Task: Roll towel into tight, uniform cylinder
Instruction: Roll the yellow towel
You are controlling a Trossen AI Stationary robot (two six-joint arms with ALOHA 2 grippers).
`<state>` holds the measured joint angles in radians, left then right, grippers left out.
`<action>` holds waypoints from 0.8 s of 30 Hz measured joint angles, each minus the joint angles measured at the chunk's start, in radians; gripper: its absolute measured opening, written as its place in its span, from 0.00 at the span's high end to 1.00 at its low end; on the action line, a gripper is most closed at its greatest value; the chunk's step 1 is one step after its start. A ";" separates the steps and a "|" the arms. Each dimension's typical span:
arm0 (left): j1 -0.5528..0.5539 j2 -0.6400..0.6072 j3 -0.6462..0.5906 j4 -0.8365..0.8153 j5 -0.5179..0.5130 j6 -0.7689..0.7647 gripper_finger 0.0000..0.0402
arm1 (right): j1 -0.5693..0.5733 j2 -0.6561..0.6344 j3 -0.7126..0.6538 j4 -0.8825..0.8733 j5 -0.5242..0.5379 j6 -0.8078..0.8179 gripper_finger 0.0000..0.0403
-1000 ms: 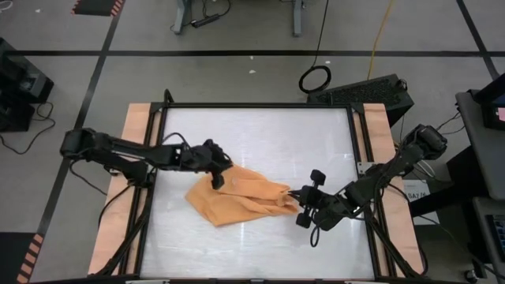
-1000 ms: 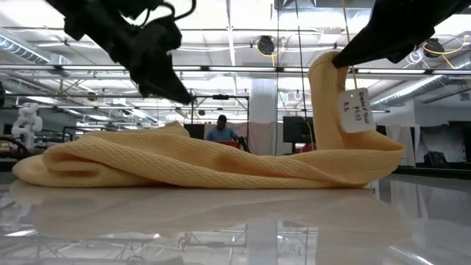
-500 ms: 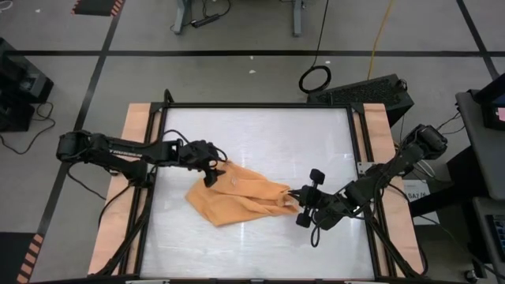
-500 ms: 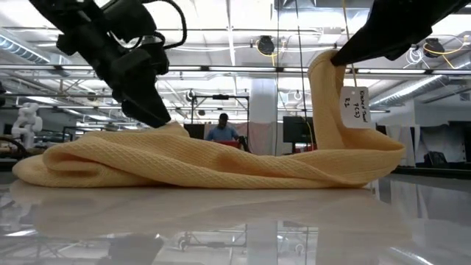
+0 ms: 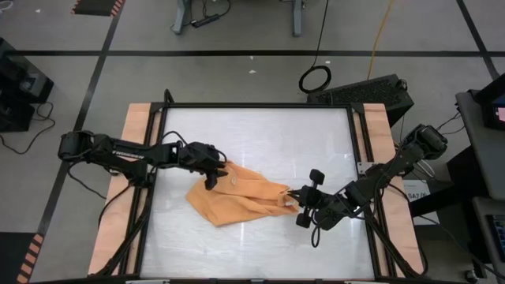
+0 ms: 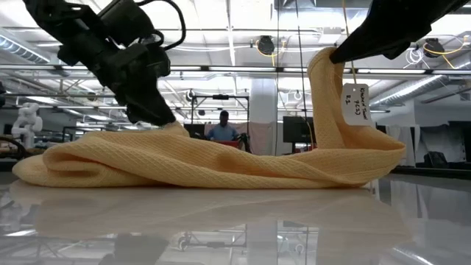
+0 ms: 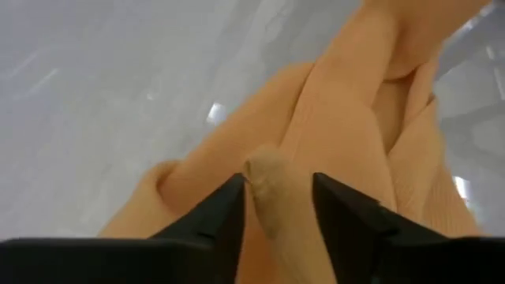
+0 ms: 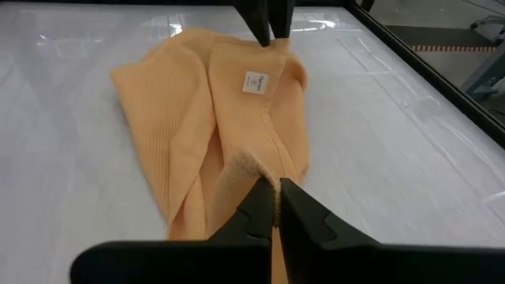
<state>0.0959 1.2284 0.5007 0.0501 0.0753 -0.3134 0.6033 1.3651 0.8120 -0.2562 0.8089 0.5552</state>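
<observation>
Orange-tan towel point(image 5: 237, 195) lies crumpled mid-table, soft, light and floppy. Right gripper point(image 8: 274, 202) pinches its right corner, lifted; left gripper point(image 7: 276, 207) straddles a fold at the far-left edge, grip unclear. Best held by hems.

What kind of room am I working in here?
Likely a robotics lab or industrial workshop: black floor tape lines around the table, a high ceiling with exposed beams and lights, and a person at workstations behind.
</observation>
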 joint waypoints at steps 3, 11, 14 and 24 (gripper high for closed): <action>0.000 0.014 -0.003 -0.008 0.000 0.004 0.72 | 0.000 0.000 0.000 0.003 0.000 0.000 1.00; -0.021 0.023 -0.002 0.146 -0.001 0.027 0.91 | -0.007 0.000 0.000 0.024 0.001 0.013 1.00; -0.027 0.019 -0.002 0.234 -0.008 0.025 0.98 | -0.019 0.002 0.000 0.075 0.002 0.051 1.00; -0.024 -0.055 0.127 0.344 -0.187 0.255 0.99 | -0.121 -0.087 -0.001 0.277 0.007 -0.220 1.00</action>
<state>0.0723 1.1734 0.6274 0.3940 -0.1119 -0.0589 0.4826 1.2782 0.8108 0.0209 0.8158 0.3352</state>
